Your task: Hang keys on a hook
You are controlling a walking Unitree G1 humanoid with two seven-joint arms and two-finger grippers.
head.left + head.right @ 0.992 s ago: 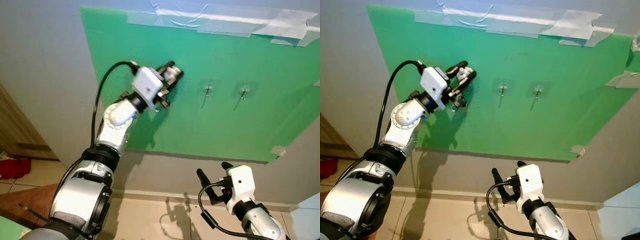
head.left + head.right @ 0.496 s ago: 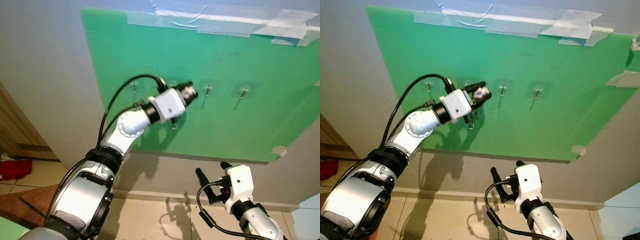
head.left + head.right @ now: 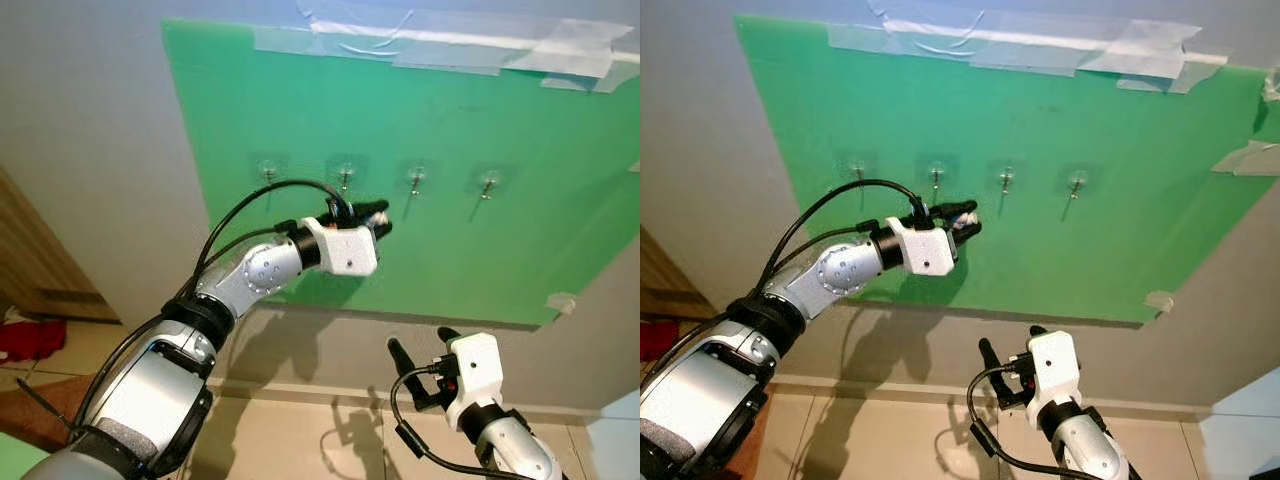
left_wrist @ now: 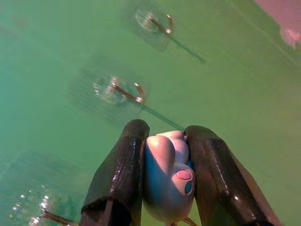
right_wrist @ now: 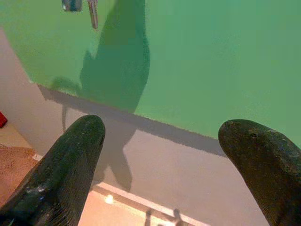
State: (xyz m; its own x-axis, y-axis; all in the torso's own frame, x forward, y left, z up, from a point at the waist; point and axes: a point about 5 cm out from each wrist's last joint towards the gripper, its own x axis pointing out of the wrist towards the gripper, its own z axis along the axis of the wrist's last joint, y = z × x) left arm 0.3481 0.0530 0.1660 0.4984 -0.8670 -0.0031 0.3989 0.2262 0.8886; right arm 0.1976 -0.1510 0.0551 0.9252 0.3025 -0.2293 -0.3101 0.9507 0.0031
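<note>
left gripper (image 4: 164, 141) clamping keys (image 4: 168, 181) — near hooks (image 4: 123, 90), green board (image 3: 500, 220)

green board (image 3: 300, 110), four hooks (image 3: 344, 177), tape strips (image 3: 440, 45)

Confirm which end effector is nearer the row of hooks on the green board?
Left. The left end effector, shut on a white key fob, is up at the green board just below the hooks. The right end effector hangs open just below the board's lower edge, well above the floor.

Even indoor light, soft shadows, fairly sharp wrist views
</note>
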